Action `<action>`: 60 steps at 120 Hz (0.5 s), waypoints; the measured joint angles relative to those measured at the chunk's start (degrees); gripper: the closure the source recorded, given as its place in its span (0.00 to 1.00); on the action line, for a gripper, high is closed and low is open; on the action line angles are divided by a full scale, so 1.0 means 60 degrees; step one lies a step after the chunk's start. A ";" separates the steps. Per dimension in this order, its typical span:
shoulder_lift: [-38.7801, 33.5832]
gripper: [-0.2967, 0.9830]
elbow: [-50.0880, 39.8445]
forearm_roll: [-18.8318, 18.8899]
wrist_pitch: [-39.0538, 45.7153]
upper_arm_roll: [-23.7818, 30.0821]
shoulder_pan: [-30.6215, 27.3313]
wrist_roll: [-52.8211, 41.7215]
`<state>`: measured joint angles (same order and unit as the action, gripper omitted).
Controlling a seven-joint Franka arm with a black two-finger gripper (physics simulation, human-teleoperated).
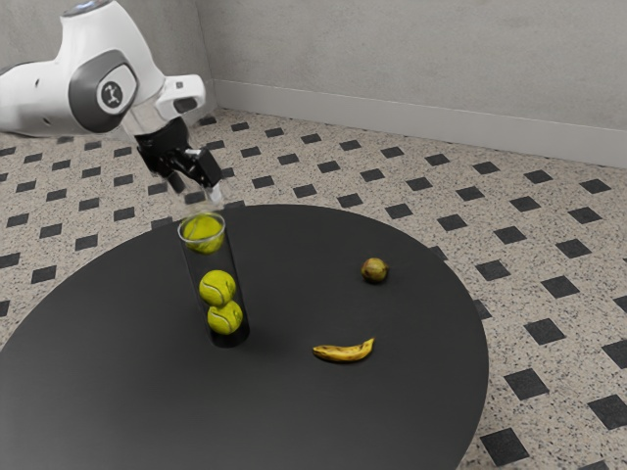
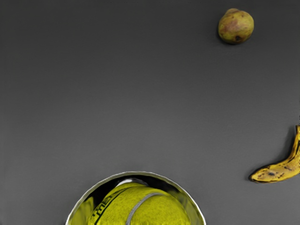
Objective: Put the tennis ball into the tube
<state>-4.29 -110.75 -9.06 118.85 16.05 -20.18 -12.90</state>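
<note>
Above the tube's mouth is my gripper (image 1: 201, 198), with its fingers apart and nothing held between them. The clear tube (image 1: 235, 272) stands upright on the table, with two tennis balls low inside it, one on the other. A third tennis ball (image 1: 204, 233) sits inside the tube just under its rim, separated from the lower pair by a gap. In the wrist view, the top tennis ball (image 2: 145, 206) lies within the round rim of the tube (image 2: 133, 172), below my hand.
On the round black table (image 1: 421, 333) lie a banana (image 1: 344, 352) and a small brownish-green fruit (image 1: 374, 270), both toward the exterior view's right of the tube. The wrist view also has the fruit (image 2: 236, 26) and the banana (image 2: 276, 172).
</note>
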 joint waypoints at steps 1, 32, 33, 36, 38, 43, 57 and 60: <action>-0.0025 0.26 0.0008 0.0002 -0.0005 0.0003 -0.0007 -0.0003; -0.0975 0.24 -0.0083 0.0314 -0.1208 -0.0007 0.0019 0.0071; -0.0986 0.24 -0.0074 0.0326 -0.1266 -0.0007 0.0019 0.0079; -0.1007 0.24 -0.0022 0.0358 -0.1431 -0.0012 0.0030 0.0103; -0.0993 0.24 0.0084 0.0376 -0.1542 -0.0017 0.0055 0.0126; -0.0917 0.24 0.0383 0.0411 -0.1823 -0.0176 0.0272 0.0186; -0.0080 0.24 0.2056 0.0643 -0.2793 -0.2136 0.2332 0.0360; 0.0070 0.24 0.2347 0.0702 -0.2981 -0.2507 0.2744 0.0409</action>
<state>-3.87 -96.67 -4.85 100.97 1.01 -3.72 -10.44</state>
